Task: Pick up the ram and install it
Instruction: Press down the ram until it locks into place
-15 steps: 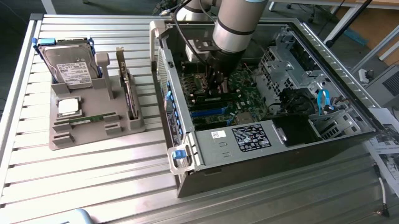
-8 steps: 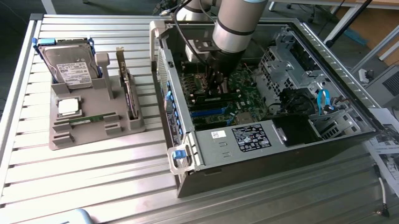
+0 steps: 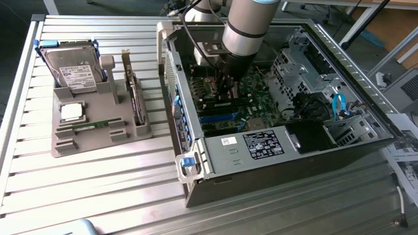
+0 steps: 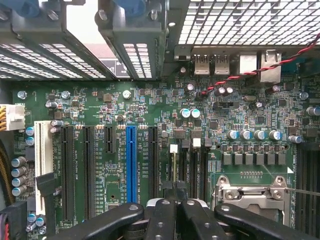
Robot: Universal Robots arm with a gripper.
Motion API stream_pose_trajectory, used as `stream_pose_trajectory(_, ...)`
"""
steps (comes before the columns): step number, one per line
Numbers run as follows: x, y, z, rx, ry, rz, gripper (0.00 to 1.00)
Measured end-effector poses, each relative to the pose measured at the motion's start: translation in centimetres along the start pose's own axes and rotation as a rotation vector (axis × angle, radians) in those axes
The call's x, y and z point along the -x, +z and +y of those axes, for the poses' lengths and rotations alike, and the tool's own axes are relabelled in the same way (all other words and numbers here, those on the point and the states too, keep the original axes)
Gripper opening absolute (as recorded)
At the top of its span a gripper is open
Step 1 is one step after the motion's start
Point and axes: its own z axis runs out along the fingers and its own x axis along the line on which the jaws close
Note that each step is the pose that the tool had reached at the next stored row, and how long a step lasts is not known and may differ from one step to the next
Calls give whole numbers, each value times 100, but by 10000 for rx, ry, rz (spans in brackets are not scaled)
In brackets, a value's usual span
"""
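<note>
Green ram [image 3: 88, 126] stands on its long edge in the grey tray [image 3: 98, 147] on the slatted metal counter [image 3: 85, 181], well apart from my tool. It sits in a low holder near the tray's front, just below the square silver processor chip [image 3: 71, 111]. Same tray carries a hard drive [image 3: 73, 68] at the back and a taller expansion card [image 3: 136, 95] standing on its edge towards the exterior view's right.

My tool [image 3: 225, 95] is down inside the open PC case [image 3: 261, 152], above the green motherboard [image 3: 251, 105], approx. in the middle of the case. In the wrist view the tool [image 4: 175, 202] is clenched: both black fingers [image 4: 162, 220] stand pressed together, w/ no gap I can see. Nothing is between the pads. The tips hang over the narrow black memory slots [image 4: 192, 170] w/ small white clips, between the blue long slot [image 4: 131, 162] and the metal processor socket [image 4: 250, 192]. If the tips touch the board or not, I cannot tell.

Other things on the board: a white slot [image 4: 41, 165] far from the tool, a row of silver capacitors [image 4: 252, 135], and a red-black twisted wire [image 4: 250, 70] running over the rear ports.
</note>
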Motion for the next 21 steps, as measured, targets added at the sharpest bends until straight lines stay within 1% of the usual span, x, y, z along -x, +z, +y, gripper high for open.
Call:
stream_pose_trajectory(3, 3, -29, -2, -15, 0, -24, 11)
stream_pose_trajectory(5, 1, -72, 0, -3, -1, -6, 11)
stream_pose_trajectory(7, 1, -107, 0, -4, 0, -6, 11)
stream_pose_trajectory(21, 2, -475, -6, -2, 0, 1, 11)
